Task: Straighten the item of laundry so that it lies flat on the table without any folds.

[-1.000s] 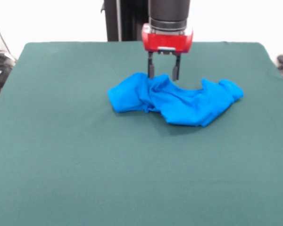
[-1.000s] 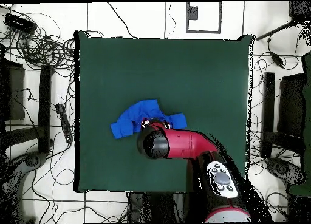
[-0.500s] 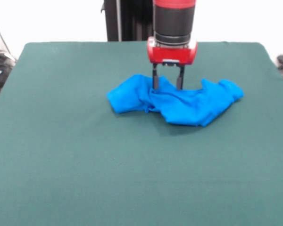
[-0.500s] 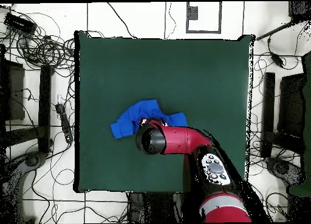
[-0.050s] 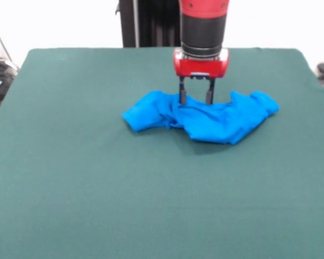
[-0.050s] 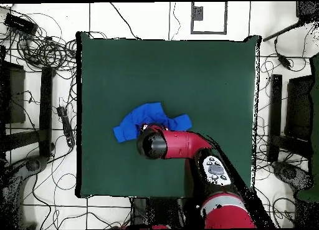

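The item of laundry (image 5: 205, 117) is a bright blue shirt lying crumpled and folded in a long bunch on the dark green table (image 5: 97, 189). Only plain blue cloth shows. In the overhead view the item of laundry (image 6: 134, 119) lies left of the middle of the table (image 6: 205, 71), partly hidden under the arm. My gripper (image 5: 196, 100) comes straight down onto the far middle of the bunch. It is open, and its two dark fingertips (image 5: 182, 98) rest against the cloth with a ridge of fabric between them. The overhead view hides the gripper under the wrist.
The red and black arm (image 6: 187, 146) reaches in over the table's near edge in the overhead view. Cables and stands (image 6: 37, 115) lie on the floor around the table. Green cloth stretches wide on every side of the shirt.
The gripper has come down and shifted slightly right in the front view, from above the shirt to touching it. The left end of the shirt has shifted a little.
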Controlling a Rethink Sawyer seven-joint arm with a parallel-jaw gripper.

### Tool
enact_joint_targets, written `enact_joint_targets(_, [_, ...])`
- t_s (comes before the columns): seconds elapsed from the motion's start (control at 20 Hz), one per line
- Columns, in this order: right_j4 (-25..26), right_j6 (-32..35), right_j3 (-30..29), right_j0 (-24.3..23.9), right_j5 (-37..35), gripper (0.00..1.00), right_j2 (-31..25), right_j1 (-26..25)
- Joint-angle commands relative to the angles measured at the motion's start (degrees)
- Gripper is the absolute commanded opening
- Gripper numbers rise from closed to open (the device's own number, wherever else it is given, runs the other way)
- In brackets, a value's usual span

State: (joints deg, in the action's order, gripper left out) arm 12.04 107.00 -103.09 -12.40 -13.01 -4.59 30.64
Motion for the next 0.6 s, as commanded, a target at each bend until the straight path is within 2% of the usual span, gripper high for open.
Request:
enact_joint_targets(0.05, [-1.0,7.3,1.8,3.2,0.9,1.00,-3.0,-3.6])
enact_joint_targets(0.6, [-1.9,8.1,3.1,4.0,1.2,1.00,-1.9,-4.2])
